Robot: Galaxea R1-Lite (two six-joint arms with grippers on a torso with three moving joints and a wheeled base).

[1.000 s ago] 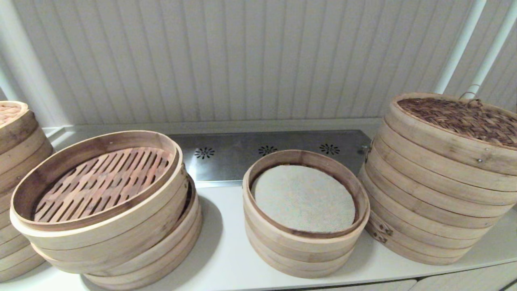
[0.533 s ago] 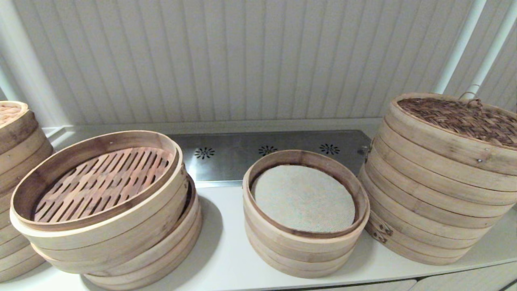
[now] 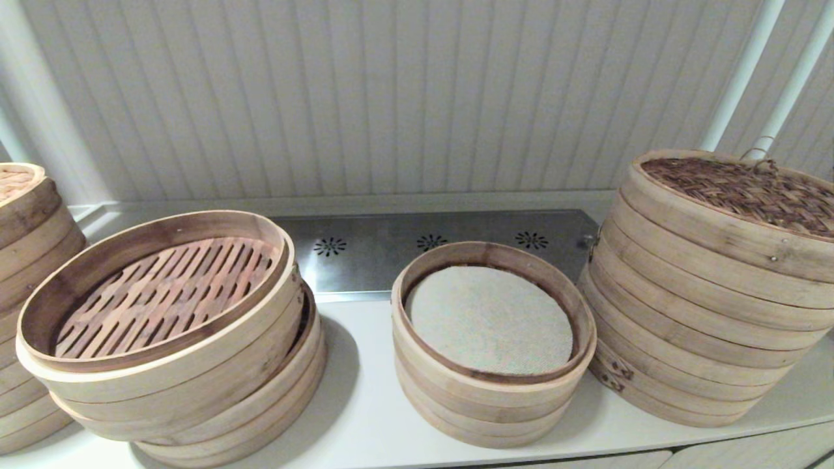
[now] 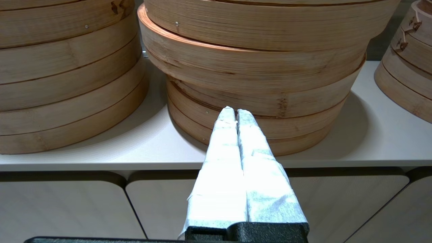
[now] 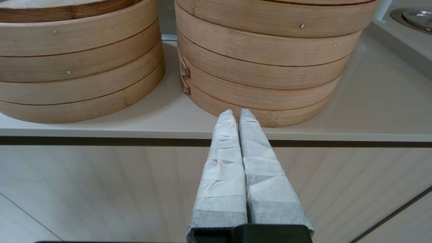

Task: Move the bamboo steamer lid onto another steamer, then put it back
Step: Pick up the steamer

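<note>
1. the bamboo steamer lid (image 3: 743, 189) sits on top of the tall stack of pale bamboo rings (image 3: 697, 326) at the right end of the tabletop (image 3: 365, 404). its dark woven top shows inside a pale band rim, and part of it runs out of the head view on the right.
2. a shorter stack with a whitish cloth liner (image 3: 490, 345) stands at the middle of the tabletop, just beside the tall stack and uncovered.
3. a leaning stack with a slatted wooden floor (image 3: 176, 339) stands left of the middle, well apart from the lid; its upper rings are tilted and offset from the lower ones.
4. a further stack (image 3: 23, 293) is cut off at the left edge of the head view.
5. a metal plate with 3 flower-shaped cut-outs (image 3: 430, 251) lies along the back of the tabletop, behind the cloth-lined stack.
6. left hand (image 4: 235, 113): not seen in the head view. in the left wrist view its 2 white-wrapped fingers are pressed together with nothing between them. it is held low in front of the tabletop edge, pointing at the base of the leaning stack, apart from it.
7. right hand (image 5: 237, 113): not seen in the head view. in the right wrist view its 2 wrapped fingers are likewise pressed together and hold nothing. it is held low in front of the tabletop edge, pointing at the lowest rings of the tall stack, without touching them.
8. the lid lies well above the right hand, at the top of the stack that hand faces, and is out of that wrist view. neither hand touches the lid.
</note>
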